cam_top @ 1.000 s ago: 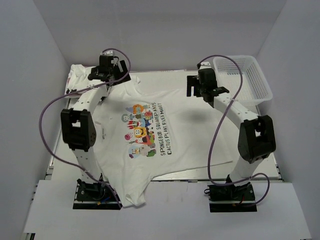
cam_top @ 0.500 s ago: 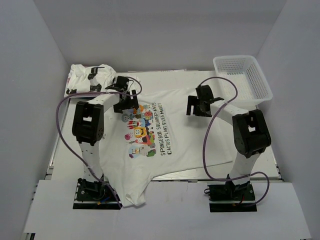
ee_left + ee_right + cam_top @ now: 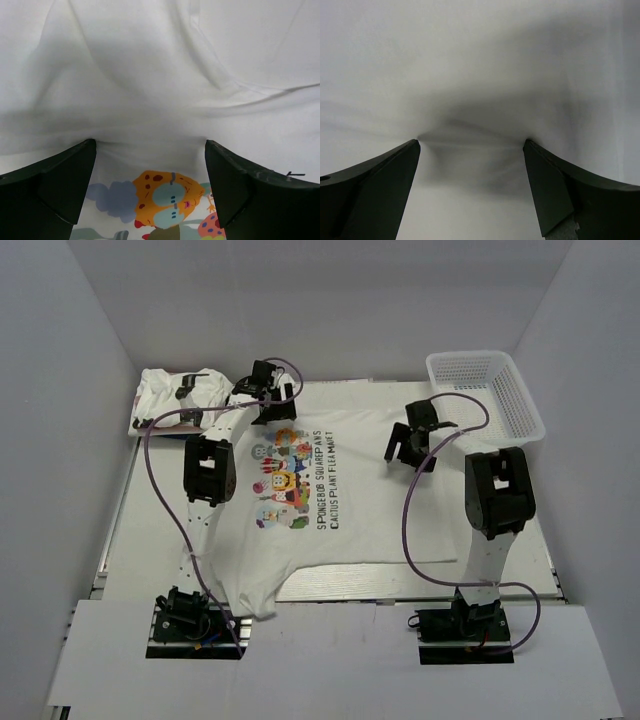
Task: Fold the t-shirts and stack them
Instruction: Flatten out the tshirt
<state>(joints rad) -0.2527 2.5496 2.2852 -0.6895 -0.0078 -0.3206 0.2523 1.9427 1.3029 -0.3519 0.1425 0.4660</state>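
A white t-shirt with a colourful cartoon print and dark lettering lies spread flat on the table. My left gripper is open and presses on the cloth just beyond the print. In the left wrist view its fingers stand wide apart on the cloth, with the print between them. My right gripper is open and rests on the shirt's right side. In the right wrist view only plain white cloth shows between the spread fingers. More white t-shirts lie crumpled at the back left.
A white plastic mesh basket stands at the back right corner. White walls enclose the table on three sides. A sleeve of the shirt hangs over the near edge by the left arm's base.
The left gripper came down onto the printed shirt and slid toward the back. The right gripper moved nearer onto the shirt's right side. The shirt shifted back and lies flatter.
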